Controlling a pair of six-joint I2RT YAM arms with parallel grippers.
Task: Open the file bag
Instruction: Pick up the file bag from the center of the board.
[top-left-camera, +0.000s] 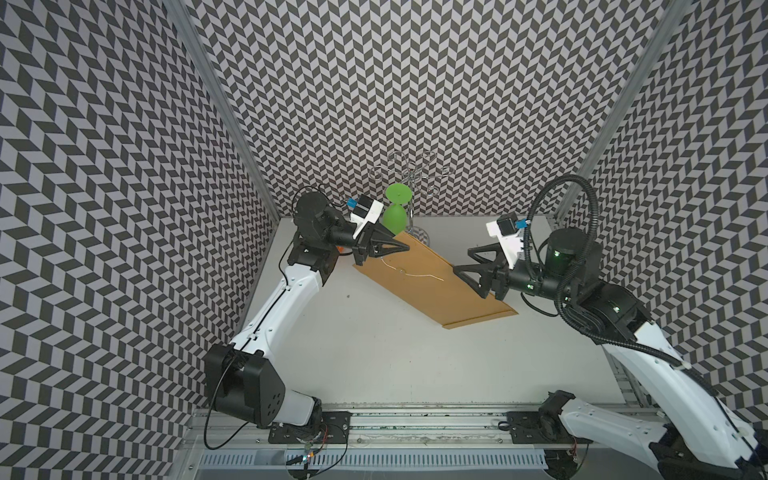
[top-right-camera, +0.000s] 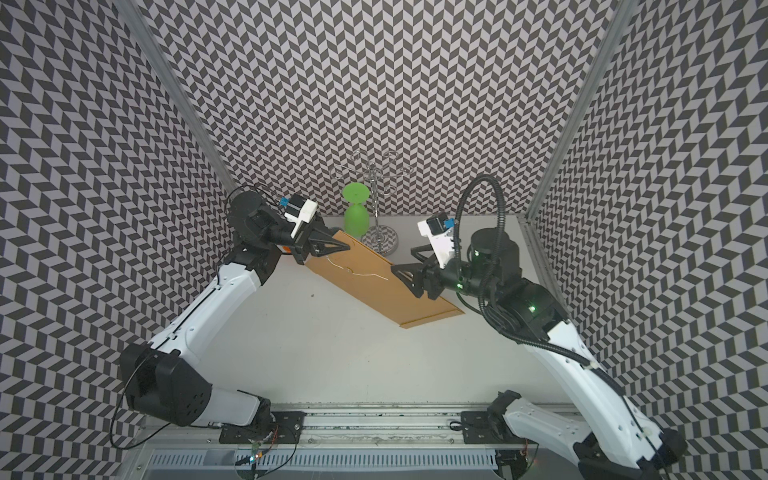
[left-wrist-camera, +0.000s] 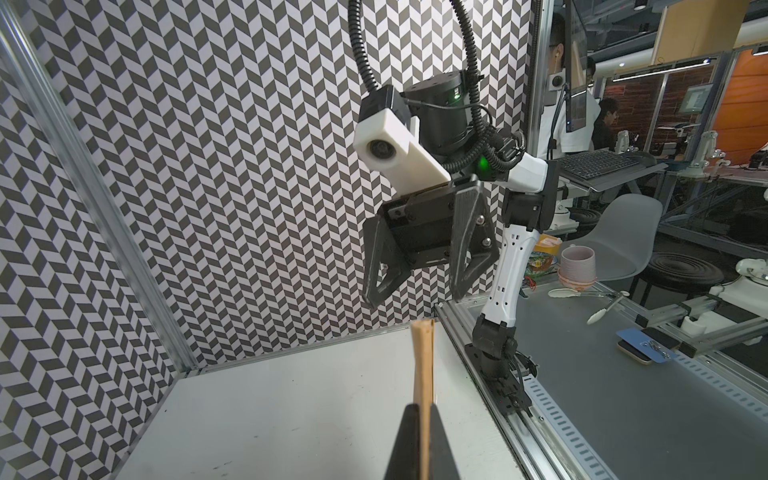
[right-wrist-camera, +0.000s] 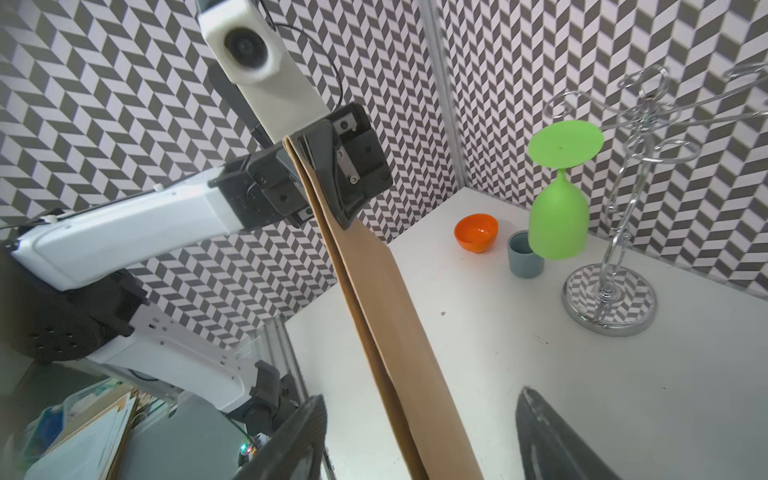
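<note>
The file bag (top-left-camera: 436, 291) (top-right-camera: 386, 291) is a flat brown envelope held off the white table, slanting from back left to front right. A thin white string (top-left-camera: 415, 274) and a small button lie on its upper face. My left gripper (top-left-camera: 405, 247) (top-right-camera: 346, 246) (left-wrist-camera: 424, 411) is shut on the bag's back-left corner. The bag's edge (left-wrist-camera: 424, 361) runs away from it. My right gripper (top-left-camera: 463, 261) (top-right-camera: 402, 260) (right-wrist-camera: 422, 395) is open, its jaws standing wide on either side of the bag's (right-wrist-camera: 382, 311) long edge without touching it.
An upside-down green goblet (top-left-camera: 395, 218) (right-wrist-camera: 559, 224) hangs on a chrome rack (top-left-camera: 411, 178) (right-wrist-camera: 609, 303) at the back. An orange bowl (right-wrist-camera: 476, 232) and a grey-blue cup (right-wrist-camera: 524, 257) stand beside it. The table (top-left-camera: 374, 353) has patterned walls on three sides.
</note>
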